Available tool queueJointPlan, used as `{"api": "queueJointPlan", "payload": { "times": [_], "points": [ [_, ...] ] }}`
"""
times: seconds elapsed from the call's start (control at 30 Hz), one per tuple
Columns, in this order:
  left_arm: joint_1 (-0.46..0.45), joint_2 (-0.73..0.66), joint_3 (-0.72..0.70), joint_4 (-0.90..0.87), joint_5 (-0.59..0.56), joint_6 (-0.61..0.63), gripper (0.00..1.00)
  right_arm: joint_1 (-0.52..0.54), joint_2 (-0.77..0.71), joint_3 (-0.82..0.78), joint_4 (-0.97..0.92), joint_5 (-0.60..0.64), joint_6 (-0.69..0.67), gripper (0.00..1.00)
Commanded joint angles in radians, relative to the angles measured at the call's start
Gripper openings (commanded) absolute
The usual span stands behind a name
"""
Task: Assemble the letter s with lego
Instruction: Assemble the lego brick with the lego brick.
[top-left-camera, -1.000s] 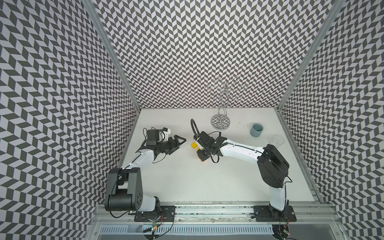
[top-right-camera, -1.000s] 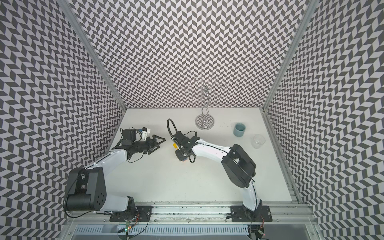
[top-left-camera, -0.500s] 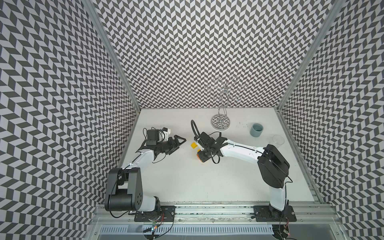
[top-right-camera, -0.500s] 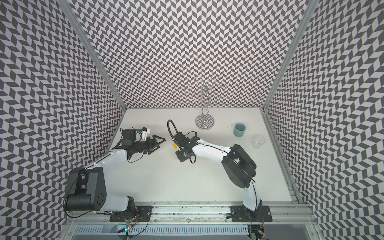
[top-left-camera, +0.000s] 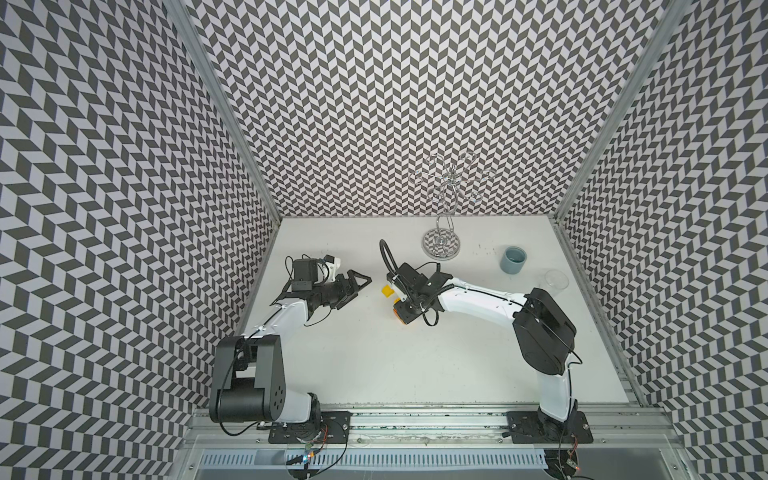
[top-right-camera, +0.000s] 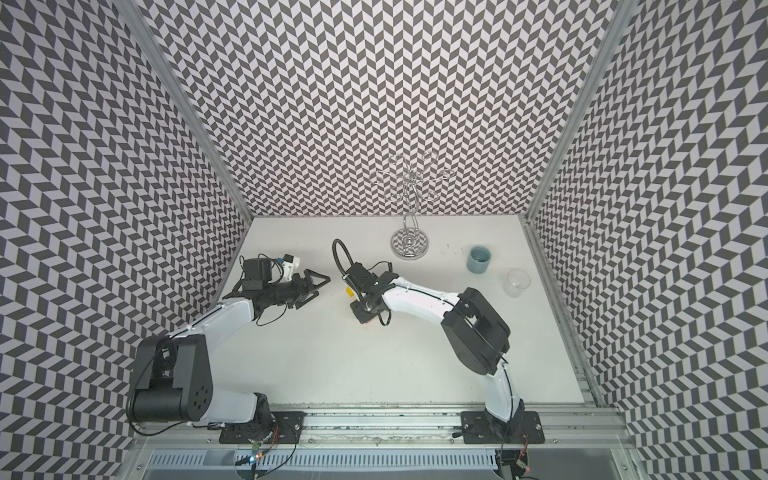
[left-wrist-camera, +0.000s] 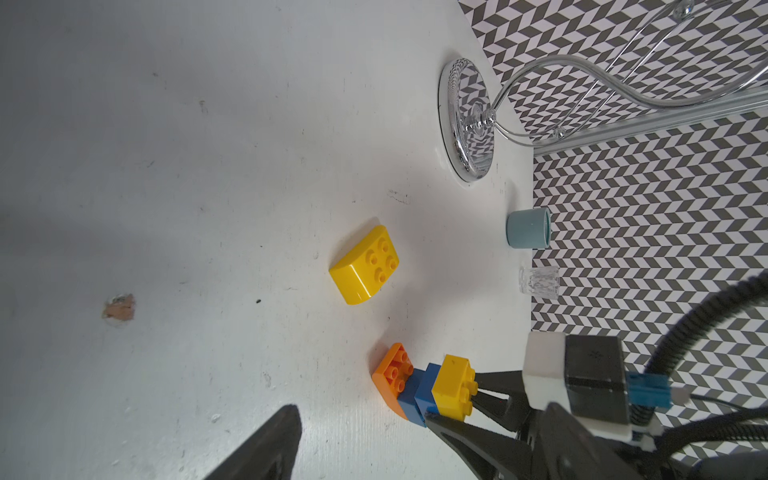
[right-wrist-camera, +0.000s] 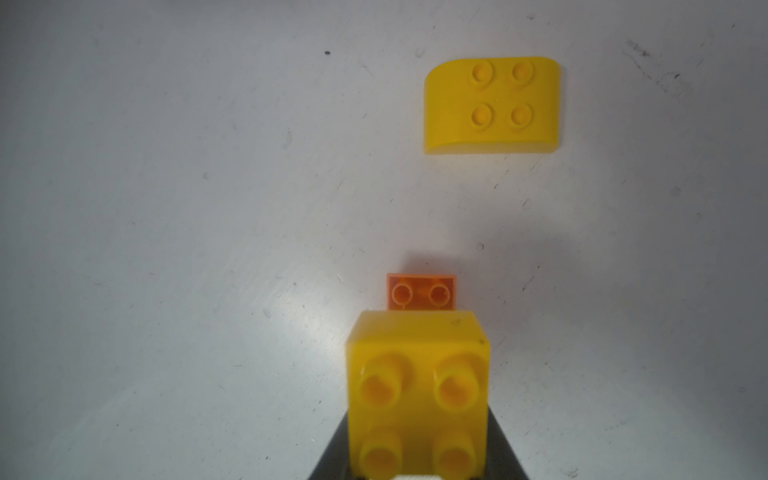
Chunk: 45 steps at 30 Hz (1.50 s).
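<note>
Little is changing: right gripper (left-wrist-camera: 455, 399) is staying clamped on the square yellow brick (right-wrist-camera: 417, 374) capping blue brick (left-wrist-camera: 417, 395) and orange brick (left-wrist-camera: 392, 376) on the table (left-wrist-camera: 208, 187), left gripper (top-left-camera: 359, 286) is idling open nearby, and curved yellow brick (left-wrist-camera: 365, 266) is lying loose beside them, leaving the letter s (top-left-camera: 400, 316) unfinished.
</note>
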<state>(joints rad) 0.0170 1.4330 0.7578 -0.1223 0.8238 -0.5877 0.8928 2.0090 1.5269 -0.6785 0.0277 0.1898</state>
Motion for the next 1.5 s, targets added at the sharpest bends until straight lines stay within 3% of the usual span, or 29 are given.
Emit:
{"api": "queueJointPlan", "payload": {
  "times": [0.0,0.53,1.47],
  "points": [
    [0.01,-0.02,0.012,-0.005,-0.004,0.015,0.92,-0.002,0.078,0.013,-0.09,-0.005,-0.016,0.2],
    [0.016,-0.008,0.016,-0.003,-0.006,0.016,0.92,-0.002,0.076,-0.071,-0.015,0.02,0.061,0.2],
    [0.028,0.002,0.014,0.009,0.011,-0.003,0.93,-0.002,0.125,-0.106,-0.059,0.16,0.005,0.19]
  ]
}}
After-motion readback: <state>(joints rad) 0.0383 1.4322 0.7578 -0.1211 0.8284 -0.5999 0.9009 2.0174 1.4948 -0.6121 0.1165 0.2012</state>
